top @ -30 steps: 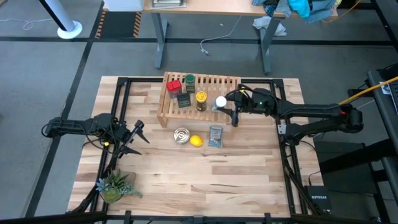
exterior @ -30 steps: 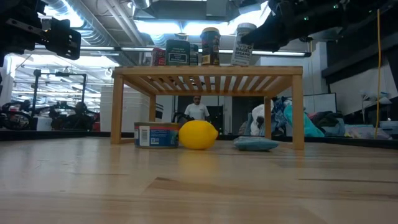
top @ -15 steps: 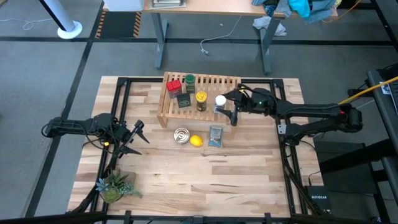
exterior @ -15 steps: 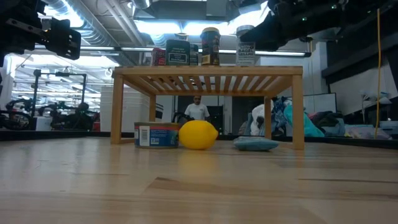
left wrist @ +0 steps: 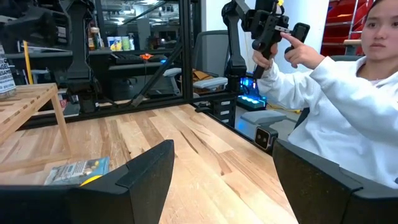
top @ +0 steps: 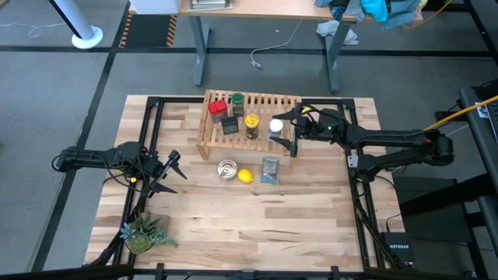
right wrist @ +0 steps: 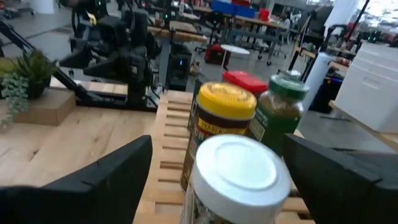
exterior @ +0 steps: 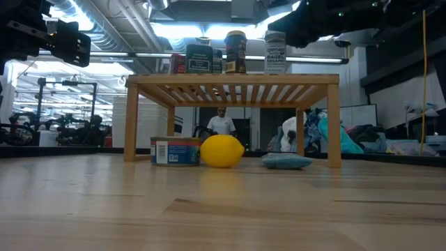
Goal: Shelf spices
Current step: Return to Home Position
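With left jaws and right jaws apart, the right must back away without nudging the white-lidded jar [right wrist: 239, 169].

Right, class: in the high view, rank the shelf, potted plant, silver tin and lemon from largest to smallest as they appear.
1. shelf
2. potted plant
3. silver tin
4. lemon, only a little smaller than the tin

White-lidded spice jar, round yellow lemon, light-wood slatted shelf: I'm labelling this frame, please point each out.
white-lidded spice jar [right wrist: 239, 168], right wrist view, centre of its lid.
round yellow lemon [exterior: 221, 151], low view, middle of its side.
light-wood slatted shelf [top: 270, 102], high view, bare top slats.
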### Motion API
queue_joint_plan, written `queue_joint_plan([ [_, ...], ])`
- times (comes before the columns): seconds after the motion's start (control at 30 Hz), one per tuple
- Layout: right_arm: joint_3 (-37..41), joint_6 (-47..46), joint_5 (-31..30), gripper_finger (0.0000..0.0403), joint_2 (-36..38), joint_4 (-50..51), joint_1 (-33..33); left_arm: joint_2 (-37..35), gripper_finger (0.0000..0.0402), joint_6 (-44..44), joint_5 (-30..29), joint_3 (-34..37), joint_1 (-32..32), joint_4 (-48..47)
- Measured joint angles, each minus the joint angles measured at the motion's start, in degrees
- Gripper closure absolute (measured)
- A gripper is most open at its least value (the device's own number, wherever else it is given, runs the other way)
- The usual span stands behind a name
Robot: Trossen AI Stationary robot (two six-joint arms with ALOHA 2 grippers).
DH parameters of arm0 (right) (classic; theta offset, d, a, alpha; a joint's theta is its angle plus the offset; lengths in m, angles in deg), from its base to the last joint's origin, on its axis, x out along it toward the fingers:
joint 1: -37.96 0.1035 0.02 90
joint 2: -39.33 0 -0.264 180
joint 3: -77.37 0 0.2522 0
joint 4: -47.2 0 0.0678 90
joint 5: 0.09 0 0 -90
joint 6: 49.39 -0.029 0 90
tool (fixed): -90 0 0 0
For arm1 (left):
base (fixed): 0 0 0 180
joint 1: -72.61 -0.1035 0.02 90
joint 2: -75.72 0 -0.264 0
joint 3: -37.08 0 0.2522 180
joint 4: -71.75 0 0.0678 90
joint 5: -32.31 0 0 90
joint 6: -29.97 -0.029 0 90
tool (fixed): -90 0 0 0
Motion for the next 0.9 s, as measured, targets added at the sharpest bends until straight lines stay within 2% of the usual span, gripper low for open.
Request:
queue_joint_plan([
  [0.27, 0.0, -0.01, 1.26, 0.004, 6.81, 2.17, 0.02, 0.0, 0.0135, 0.0, 0.0, 0.0, 0.0, 0.0],
  [0.47, 0.0, -0.17, 3.15, 0.004, 16.09, 12.54, 0.07, 0.0, 0.0135, 0.0, -0.01, 0.0, 0.01, 0.0],
  [0.73, 0.02, -5.53, 3.96, 0.004, 26.26, 28.89, 0.09, 0.0, 0.0135, 0.0, 0.01, 0.0, 0.02, 0.0],
  [0.8, 0.08, -5.75, 3.96, 0.004, 27.91, 31.15, 0.09, 0.0, 0.0135, 0.01, -0.01, 0.0, 0.02, 0.0],
  [0.9, 3.53, -6.03, 3.22, 0.004, 30.65, 28.49, 1.77, 0.0, 0.0135, 0.0, 0.0, 0.0, 0.01, 0.0],
])
